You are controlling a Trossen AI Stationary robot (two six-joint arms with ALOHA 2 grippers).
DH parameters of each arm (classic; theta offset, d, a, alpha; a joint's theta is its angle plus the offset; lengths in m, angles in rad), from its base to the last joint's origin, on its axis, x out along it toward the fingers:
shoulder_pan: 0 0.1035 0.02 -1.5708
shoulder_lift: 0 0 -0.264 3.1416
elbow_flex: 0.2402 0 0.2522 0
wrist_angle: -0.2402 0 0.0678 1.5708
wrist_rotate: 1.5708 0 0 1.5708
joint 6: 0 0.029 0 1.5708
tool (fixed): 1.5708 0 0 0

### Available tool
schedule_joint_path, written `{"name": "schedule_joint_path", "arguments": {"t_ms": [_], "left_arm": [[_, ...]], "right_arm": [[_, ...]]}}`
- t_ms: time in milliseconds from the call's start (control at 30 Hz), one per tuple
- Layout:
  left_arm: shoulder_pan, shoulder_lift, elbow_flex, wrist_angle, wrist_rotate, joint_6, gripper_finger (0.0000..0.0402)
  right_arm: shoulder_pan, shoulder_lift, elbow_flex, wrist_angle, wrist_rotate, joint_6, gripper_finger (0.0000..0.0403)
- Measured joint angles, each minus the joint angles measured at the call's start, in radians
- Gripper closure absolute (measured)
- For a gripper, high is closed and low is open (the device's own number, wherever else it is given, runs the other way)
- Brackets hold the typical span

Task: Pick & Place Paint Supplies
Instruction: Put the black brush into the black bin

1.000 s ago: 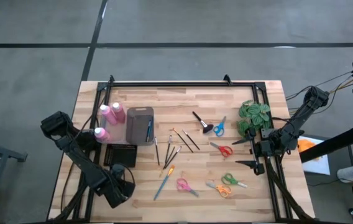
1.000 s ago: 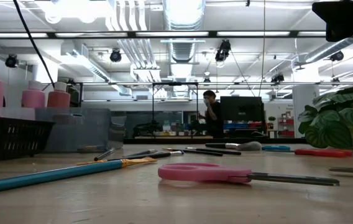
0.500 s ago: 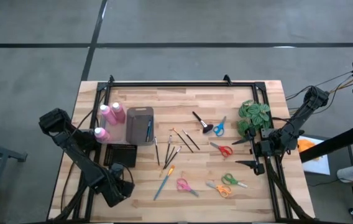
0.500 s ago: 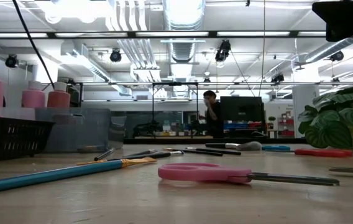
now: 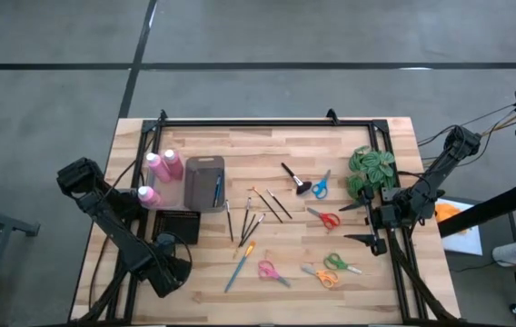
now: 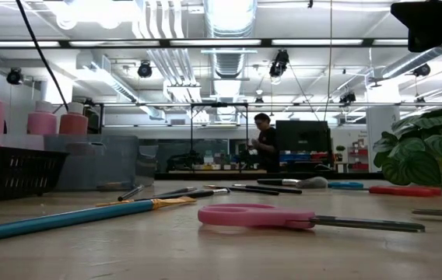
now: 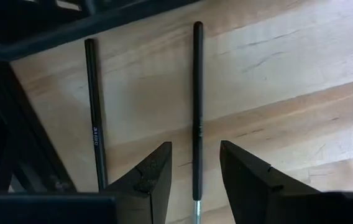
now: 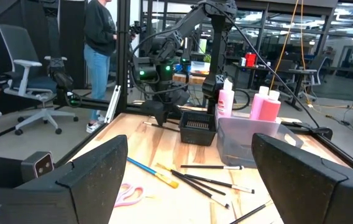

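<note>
Plank table point(image 5: 267, 150) – lit workshop (person point(image 6: 264, 142) behind)

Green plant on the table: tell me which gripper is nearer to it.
Right. The right gripper sits open at the table's right edge, just below the green plant in the high view. The left gripper is across the table by the front left corner, beyond the black basket.

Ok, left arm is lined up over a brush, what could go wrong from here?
The left gripper has its fingers open either side of one thin black handle lying flat on the table, so closing may scrape the wood or let the handle roll away. A second black handle lies close alongside; a skewed descent could knock it.
</note>
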Motion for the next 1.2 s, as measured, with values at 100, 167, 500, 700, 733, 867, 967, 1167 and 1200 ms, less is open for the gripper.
{"name": "schedule_joint_path", "arguments": {"t_ms": [100,167,500,700,733,867,967,1167,1200], "left_arm": [[0.000,0.000,-0.022,0.042,0.000,-0.019,0.0265],[0.000,0.000,-0.045,0.102,0.000,-0.024,0.0265],[0.000,-0.007,-0.083,0.179,-0.009,-0.018,0.0268],[0.000,-0.003,-0.075,0.175,-0.016,-0.017,0.0313],[0.000,-0.003,-0.075,0.178,-0.017,-0.016,0.0325],[0.001,-0.003,-0.075,0.185,-0.024,-0.017,0.0375],[0.001,-0.003,-0.074,0.182,-0.024,-0.017,0.0394],[0.001,-0.003,-0.074,0.181,-0.023,-0.017,0.0393],[0.001,-0.003,-0.074,0.181,-0.023,-0.017,0.0394]], "right_arm": [[0.000,0.000,0.000,0.000,0.000,-0.001,0.0062],[0.000,0.000,0.000,0.000,0.000,0.000,0.0062],[0.000,0.000,0.000,0.000,0.000,-0.002,0.0062],[0.000,0.000,0.000,-0.001,0.000,0.000,0.0062],[0.000,0.000,0.000,0.000,0.000,0.000,0.0062],[0.000,0.000,0.000,0.000,0.000,0.000,0.0062],[0.000,0.000,0.000,-0.001,0.000,-0.001,0.0062],[0.000,0.000,0.000,-0.001,0.000,-0.001,0.0062],[0.000,0.000,0.000,-0.001,0.000,-0.002,0.0062]]}}
